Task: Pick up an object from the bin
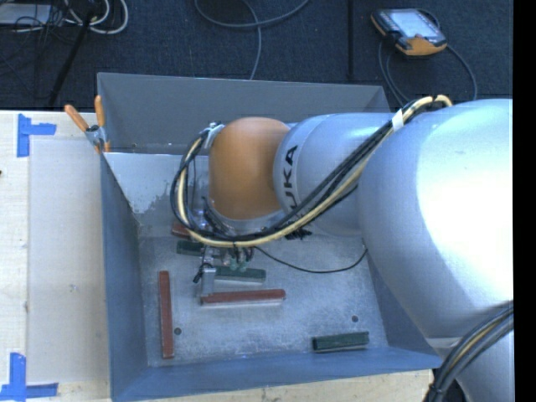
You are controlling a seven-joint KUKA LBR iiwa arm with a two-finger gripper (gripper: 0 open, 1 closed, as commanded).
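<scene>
The grey bin [126,224] stands on a pale board [59,266], with dark carpet [276,48] and cables [226,7] behind. The arm [402,191] comes in over the bin's right edge, its orange wrist [243,170] bent down mid-bin. The gripper [207,275] is low over the left end of a brown bar [243,296], beside a green strip [247,272]. Whether it is spread or closed cannot be told.

Five things can be counted for certain in the grey metal bin [126,325]. Two are reddish-brown bars: the left bar [166,315] and the middle bar [243,296]. Three are dark green: the corner bar [341,341], in full sight, plus a near green piece [244,272] and a far green piece [189,245], both partly hidden beneath the orange wrist cover [243,166]. A reddish sliver [179,230] there may be a sixth; its kind cannot be told.
</scene>
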